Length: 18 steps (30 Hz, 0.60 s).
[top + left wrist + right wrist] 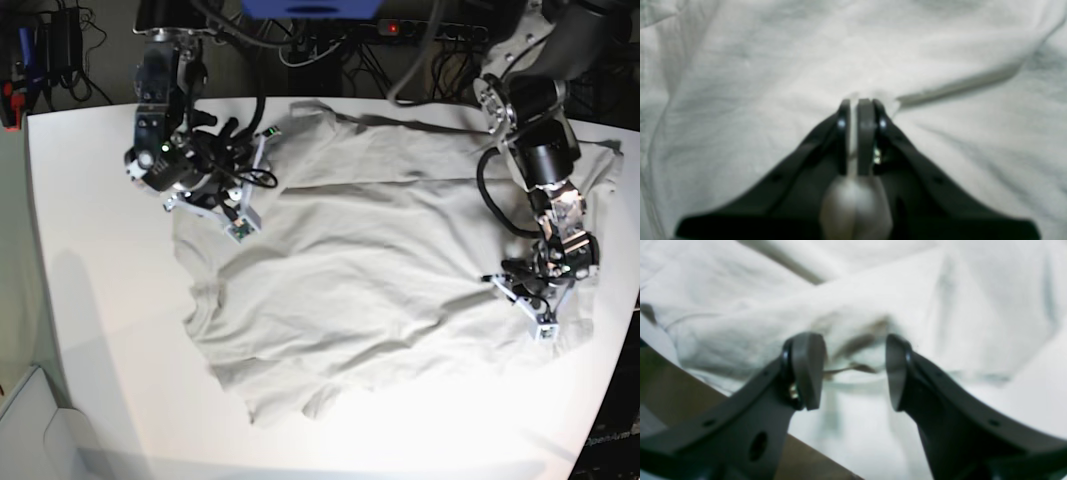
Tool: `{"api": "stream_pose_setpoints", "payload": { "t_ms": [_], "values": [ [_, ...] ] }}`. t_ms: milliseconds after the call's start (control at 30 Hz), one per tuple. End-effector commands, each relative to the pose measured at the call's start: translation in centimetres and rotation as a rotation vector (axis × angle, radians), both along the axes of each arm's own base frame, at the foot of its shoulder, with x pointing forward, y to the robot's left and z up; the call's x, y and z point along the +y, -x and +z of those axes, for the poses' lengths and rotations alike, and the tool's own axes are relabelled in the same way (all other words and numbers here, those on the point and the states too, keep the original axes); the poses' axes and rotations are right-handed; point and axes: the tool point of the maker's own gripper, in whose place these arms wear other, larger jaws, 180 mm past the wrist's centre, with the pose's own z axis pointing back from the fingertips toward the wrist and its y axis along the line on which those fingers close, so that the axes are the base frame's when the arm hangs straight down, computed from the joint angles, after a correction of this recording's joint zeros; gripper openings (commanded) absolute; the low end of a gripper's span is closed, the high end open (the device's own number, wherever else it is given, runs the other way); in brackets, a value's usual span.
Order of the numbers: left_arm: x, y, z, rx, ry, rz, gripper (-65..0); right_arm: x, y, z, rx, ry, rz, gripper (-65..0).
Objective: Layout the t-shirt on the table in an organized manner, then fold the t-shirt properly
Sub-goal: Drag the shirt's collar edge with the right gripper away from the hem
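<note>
The light grey-beige t-shirt [370,260] lies spread and wrinkled across the white table [100,300]. My left gripper [540,315] is at the shirt's right side. In the left wrist view it [858,101] is shut on a pinched fold of the t-shirt [773,66], with cloth showing between the fingers. My right gripper [240,222] hovers at the shirt's upper left corner. In the right wrist view it [853,371] stands open, nothing between its fingers [808,370], facing a bunched edge of the t-shirt [873,290] just ahead.
Cables and a power strip [390,28] run behind the table's far edge. A rounded table edge with brown floor [670,390] beyond it shows under the right gripper. A white box [25,420] sits off the table's lower left corner.
</note>
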Motion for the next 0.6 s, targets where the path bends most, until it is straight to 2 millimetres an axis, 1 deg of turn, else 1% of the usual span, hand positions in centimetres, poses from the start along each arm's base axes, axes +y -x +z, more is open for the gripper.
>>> {"api": "stream_pose_setpoints", "payload": {
  "t_ms": [0, 67, 133, 267, 333, 400, 567],
  "values": [
    [0.7, -1.7, 2.4, -0.072, -0.012, 0.007, -60.7, 0.0, -1.0, 0.9, -0.044, -0.015, -0.002, -34.0],
    [0.6, -1.7, 2.4, -0.073, -0.011, 0.007, -60.7, 0.0, -1.0, 0.5, -0.036, -0.02, 0.0, -34.1],
    [0.6, -1.7, 2.4, -0.073, -0.011, 0.007, -60.7, -0.4, -1.0, 0.4, -0.037, -0.012, 0.002, -35.5],
    [0.6, -1.7, 2.4, -0.074, -0.011, 0.007, -60.7, -0.7, -0.9, 0.1, -0.034, -0.007, 0.003, -42.7],
    [0.6, -1.7, 2.4, -0.074, -0.011, 0.007, -60.7, -1.4, -1.0, 0.2, -0.039, 0.013, 0.004, -44.4],
    [0.6, -1.7, 2.4, -0.074, -0.011, 0.007, -60.7, -1.7, -0.9, 0.1, -0.034, 0.025, 0.005, -43.1],
    [0.6, -1.7, 2.4, -0.074, -0.011, 0.007, -60.7, -4.0, -0.9, 0.1, -0.033, 0.049, -0.043, -37.4]
  ]
}}
